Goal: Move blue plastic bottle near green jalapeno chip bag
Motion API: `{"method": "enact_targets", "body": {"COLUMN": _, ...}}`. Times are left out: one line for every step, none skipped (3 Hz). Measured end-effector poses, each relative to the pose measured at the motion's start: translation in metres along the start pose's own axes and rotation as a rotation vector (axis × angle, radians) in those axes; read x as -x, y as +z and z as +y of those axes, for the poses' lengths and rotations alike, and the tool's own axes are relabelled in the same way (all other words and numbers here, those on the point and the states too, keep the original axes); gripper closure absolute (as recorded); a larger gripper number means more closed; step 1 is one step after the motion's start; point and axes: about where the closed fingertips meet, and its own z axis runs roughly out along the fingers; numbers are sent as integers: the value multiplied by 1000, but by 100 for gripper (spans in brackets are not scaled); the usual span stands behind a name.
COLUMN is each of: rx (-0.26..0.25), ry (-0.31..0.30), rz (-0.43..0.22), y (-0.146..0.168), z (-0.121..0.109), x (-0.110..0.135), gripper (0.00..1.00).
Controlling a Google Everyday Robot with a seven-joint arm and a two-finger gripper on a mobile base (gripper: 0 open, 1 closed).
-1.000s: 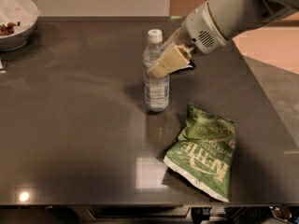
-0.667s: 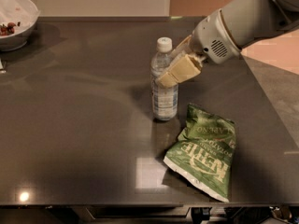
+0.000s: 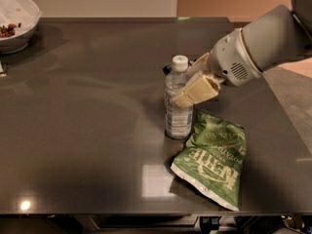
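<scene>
The blue plastic bottle (image 3: 177,112), clear with a white cap, stands upright on the dark table (image 3: 87,130). Its base is just left of the green jalapeno chip bag's upper edge. The green jalapeno chip bag (image 3: 213,158) lies flat near the table's front right, with its white KETTLE lettering upside down. My gripper (image 3: 182,83) comes in from the right on a white arm and is opening around the bottle's upper half. One cream finger (image 3: 195,91) crosses the bottle's front and the other is mostly hidden behind it.
A white bowl (image 3: 22,9) with some food in it sits at the table's far left corner. The table's right edge (image 3: 287,130) runs just beyond the chip bag and the front edge just below it.
My gripper has carried the bottle to the right and toward the front. The bottle has gone from well behind and left of the chip bag to right beside its top edge.
</scene>
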Motion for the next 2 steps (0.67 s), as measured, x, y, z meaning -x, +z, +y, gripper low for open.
{"method": "enact_targets", "body": {"rx": -10, "ry": 6, "rz": -11, "y": 1, "z": 2, "x": -8, "gripper": 37}}
{"method": "enact_targets", "body": {"rx": -10, "ry": 6, "rz": -11, "y": 1, "z": 2, "x": -7, "gripper": 14}}
